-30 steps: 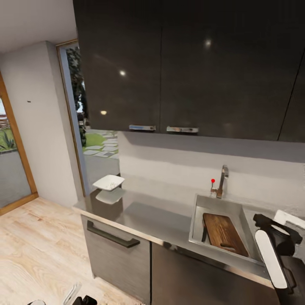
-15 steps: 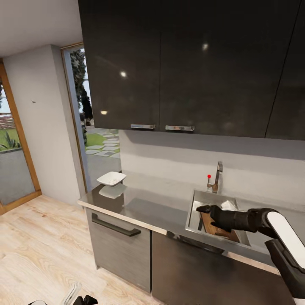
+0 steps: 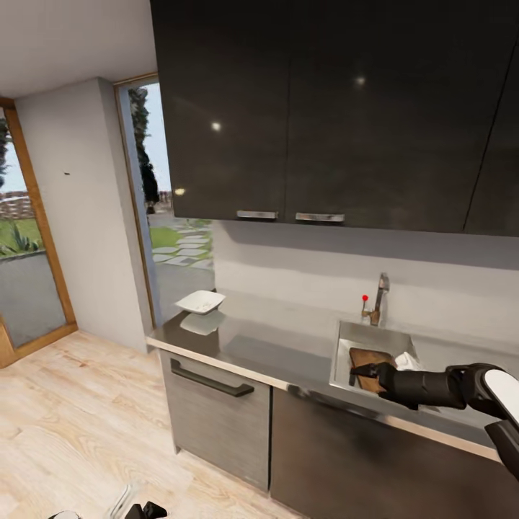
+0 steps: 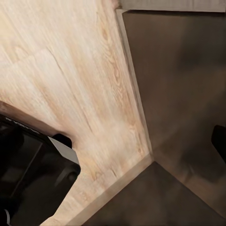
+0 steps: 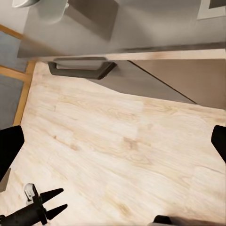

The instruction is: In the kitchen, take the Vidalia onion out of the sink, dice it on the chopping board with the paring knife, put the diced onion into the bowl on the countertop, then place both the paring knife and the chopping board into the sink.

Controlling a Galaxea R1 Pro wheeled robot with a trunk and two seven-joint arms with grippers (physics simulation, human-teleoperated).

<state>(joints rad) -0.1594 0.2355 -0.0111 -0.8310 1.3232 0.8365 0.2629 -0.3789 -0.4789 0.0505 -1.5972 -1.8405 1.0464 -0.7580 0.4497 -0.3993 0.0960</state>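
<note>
Chopping board, dark brown rectangular wood: it is seen lying inside the sink, its near end covered by the right gripper.

- Left gripper: parked low over the pale wood plank floor, well apart from the worktop. In the right wrist view its two black fingers are seen spread, with nothing between them.
- Shallow white bowl with a squarish rim: set at the far left end of the glossy grey metal countertop, with its reflection just below it. The contents are too small to be read.
- Long dark bar handle: mounted on the grey cabinet front under the bowl end.
- Rectangular stainless-steel sink: set right of the bare stretch of countertop, with the chrome bent tap with a red knob behind it.
- Board axis: the long axis is judged to run from the front rim toward the back wall, slightly diagonal. A pale patch beside the board cannot be identified.
- Right gripper: held over the sink's front-left part, pointing left, with the board just behind and under it. In the right wrist view a fingertip is seen at either edge, so the jaws are taken as wide apart and holding nothing.

Judgement: the right arm is by far the nearer to the sink. The board is taken as already placed. Whether the paring knife is in the basin cannot be told from here, so that is to be checked next.
</note>
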